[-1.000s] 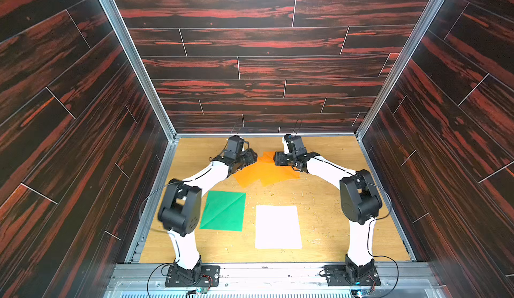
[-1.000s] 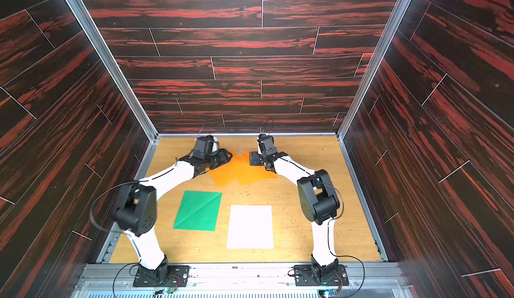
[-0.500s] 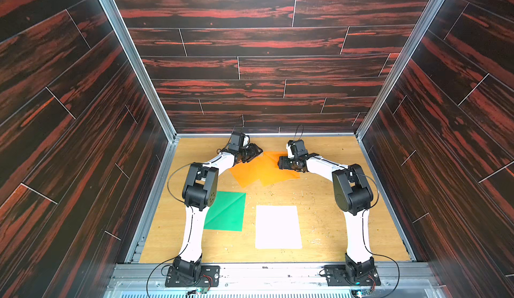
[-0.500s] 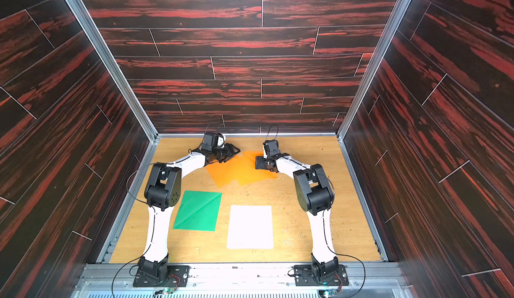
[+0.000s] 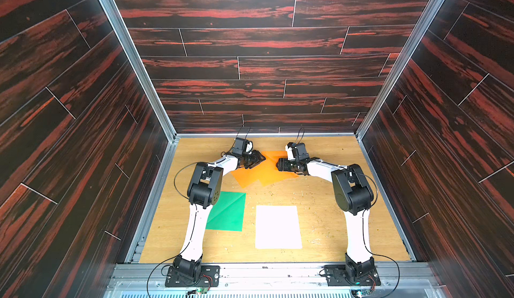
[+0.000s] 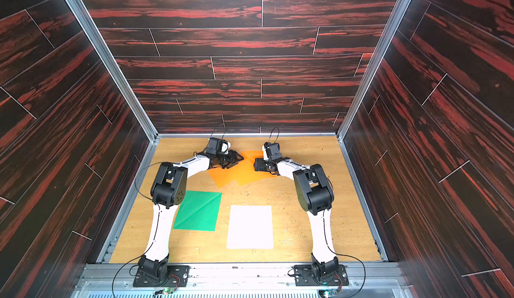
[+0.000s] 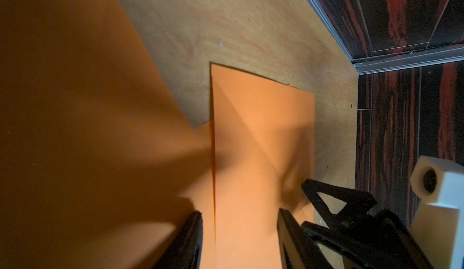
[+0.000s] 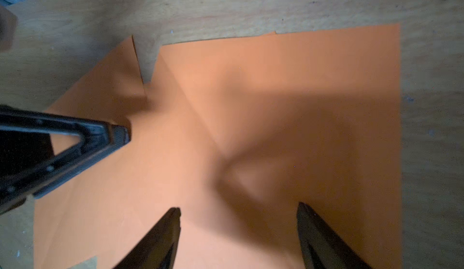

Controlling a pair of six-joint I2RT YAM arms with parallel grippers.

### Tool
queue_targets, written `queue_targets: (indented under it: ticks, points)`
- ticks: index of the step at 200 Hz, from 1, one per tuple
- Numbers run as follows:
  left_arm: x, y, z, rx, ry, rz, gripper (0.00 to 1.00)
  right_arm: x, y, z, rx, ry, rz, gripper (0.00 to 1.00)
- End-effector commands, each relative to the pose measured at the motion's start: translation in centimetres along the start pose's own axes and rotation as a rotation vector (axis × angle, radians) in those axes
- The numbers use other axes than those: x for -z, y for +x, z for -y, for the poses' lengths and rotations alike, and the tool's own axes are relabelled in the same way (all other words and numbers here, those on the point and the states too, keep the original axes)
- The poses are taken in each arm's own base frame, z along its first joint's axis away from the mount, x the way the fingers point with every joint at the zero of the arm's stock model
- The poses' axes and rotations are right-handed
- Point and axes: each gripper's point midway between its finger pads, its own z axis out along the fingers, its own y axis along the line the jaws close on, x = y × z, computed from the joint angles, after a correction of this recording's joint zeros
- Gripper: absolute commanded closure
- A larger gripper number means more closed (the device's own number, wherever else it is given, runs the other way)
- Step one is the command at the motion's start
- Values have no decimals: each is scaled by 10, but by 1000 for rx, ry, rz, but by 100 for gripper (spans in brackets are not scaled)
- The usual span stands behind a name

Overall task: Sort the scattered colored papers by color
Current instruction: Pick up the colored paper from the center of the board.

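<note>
Orange papers point(image 5: 261, 172) overlap at far end of table point(image 5: 319, 199) — L pincer point(image 5: 259, 159) & R pincer point(image 5: 279, 164) both over them, jaws apart, gripping nothing. Green paper point(image 5: 228, 213), white paper point(image 5: 278, 227) nearer, side by side.

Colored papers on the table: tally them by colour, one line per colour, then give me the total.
Orange papers: 2 overlapping sheets that can be told apart
Green paper: 1 showing
White paper: 1 showing
Total: 4 visible; any sheets stacked underneath cannot be seen.
</note>
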Motion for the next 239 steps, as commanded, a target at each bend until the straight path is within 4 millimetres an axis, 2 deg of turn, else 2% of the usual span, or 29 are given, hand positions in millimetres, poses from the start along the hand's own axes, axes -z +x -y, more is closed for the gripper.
queue_targets:
  ticks: [1,37,79,140,187,195,212,239]
  points:
    - [4,8,-2,-14,-11,-22,48,-14,70,10,-49,-12,-198,23]
    - [8,13,-11,-25,-56,-33,48,-11,79,10,-44,-21,-208,23]
    - [-4,25,-14,-45,-72,-94,48,-12,88,4,-34,-39,-224,23]
    - [-12,22,12,-45,54,-80,48,-13,91,0,-19,-44,-233,23]
    - [-5,15,36,-62,147,-46,48,-14,92,-1,-15,-43,-240,22]
    - [-3,14,39,-66,154,-40,53,-14,92,-1,-14,-44,-239,22]
    - [-1,11,42,-68,156,-27,73,-14,92,-1,-15,-47,-242,22]
    - [3,8,45,-72,152,-11,87,-14,92,-2,-13,-47,-242,22]
